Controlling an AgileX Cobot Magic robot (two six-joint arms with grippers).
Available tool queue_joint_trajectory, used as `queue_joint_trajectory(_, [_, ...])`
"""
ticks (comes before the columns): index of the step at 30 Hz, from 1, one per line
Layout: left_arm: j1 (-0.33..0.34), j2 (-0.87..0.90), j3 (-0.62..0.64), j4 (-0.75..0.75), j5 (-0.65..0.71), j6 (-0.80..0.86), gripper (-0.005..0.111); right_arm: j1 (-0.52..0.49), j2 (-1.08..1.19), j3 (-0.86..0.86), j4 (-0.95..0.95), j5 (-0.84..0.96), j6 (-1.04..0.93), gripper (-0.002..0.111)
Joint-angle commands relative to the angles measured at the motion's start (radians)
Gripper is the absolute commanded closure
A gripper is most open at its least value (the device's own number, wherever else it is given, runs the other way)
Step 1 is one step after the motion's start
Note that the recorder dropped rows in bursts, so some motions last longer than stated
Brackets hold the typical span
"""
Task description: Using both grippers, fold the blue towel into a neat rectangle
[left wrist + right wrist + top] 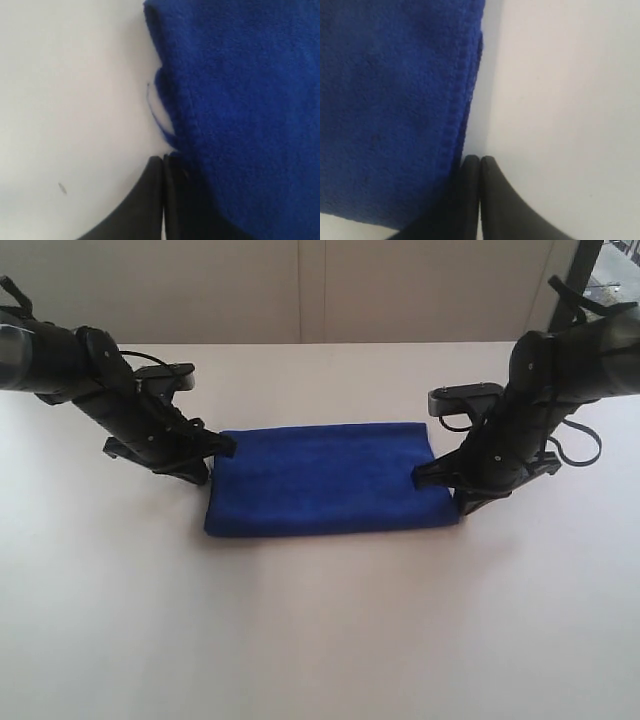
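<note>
Towel (blue, folded, lying on tabletop) with left gripper and right gripper fingers closed, empty, at its ends.

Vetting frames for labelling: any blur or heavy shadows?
Exterior view: even light, faint shadow under the blue towel. Left wrist view: left tool blurred, towel pile sharper. Right wrist view: right tool blurred, soft shadow beside towel's edge.

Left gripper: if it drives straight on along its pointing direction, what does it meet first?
The blue towel: the left gripper, shut, sits tip-first at its edge, seemingly touching. It angles downward, so the white table just beneath could come next; depth is unclear.
</note>
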Motion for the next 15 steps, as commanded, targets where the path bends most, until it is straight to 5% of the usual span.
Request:
queue_joint_trajectory(1, [-0.023, 0.011, 0.004, -0.037, -0.025, 0.025, 0.107, 0.005, -0.002, 0.001, 0.006, 0.027, -0.010, 0.108])
queue_joint_trajectory(15, [-0.023, 0.074, -0.069, -0.089, -0.021, 0.052, 0.107, 0.028, -0.002, 0.001, 0.019, 0.071, -0.026, 0.108])
